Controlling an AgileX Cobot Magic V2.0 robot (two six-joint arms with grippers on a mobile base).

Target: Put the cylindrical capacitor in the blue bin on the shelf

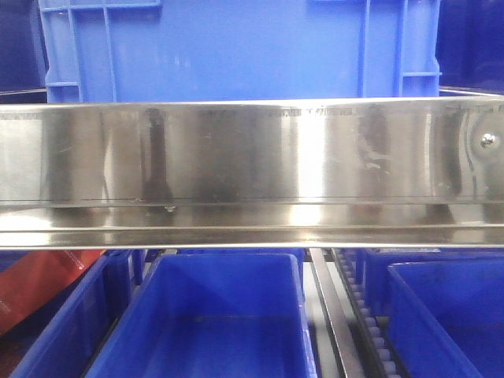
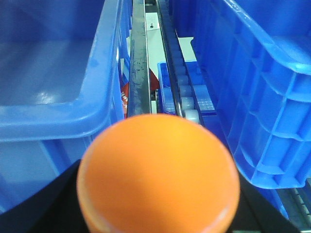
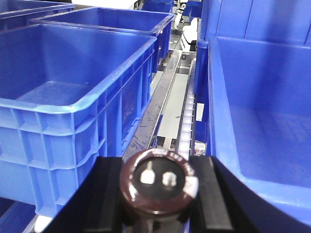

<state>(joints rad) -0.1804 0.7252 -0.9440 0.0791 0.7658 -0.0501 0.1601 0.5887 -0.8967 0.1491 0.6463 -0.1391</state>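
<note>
Both arms aligned over roller track [image 3: 187, 121].
Right gripper [image 3: 156, 194]: jaws clamped on cylindrical capacitor [image 3: 158, 187]. Left gripper [image 2: 158, 194]: jaws clamped on orange dome [image 2: 158, 170].

A large bin [image 1: 236, 47] stands on the shelf [image 1: 252, 157], behind its front rail. Under the rail the middle bin [image 1: 228, 276] lies left of the right bin [image 1: 449, 315], a roller track [image 1: 368, 319] between them.

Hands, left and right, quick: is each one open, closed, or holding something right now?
Left hand: closed on an orange round object.
Right hand: closed on the cylindrical capacitor.
</note>
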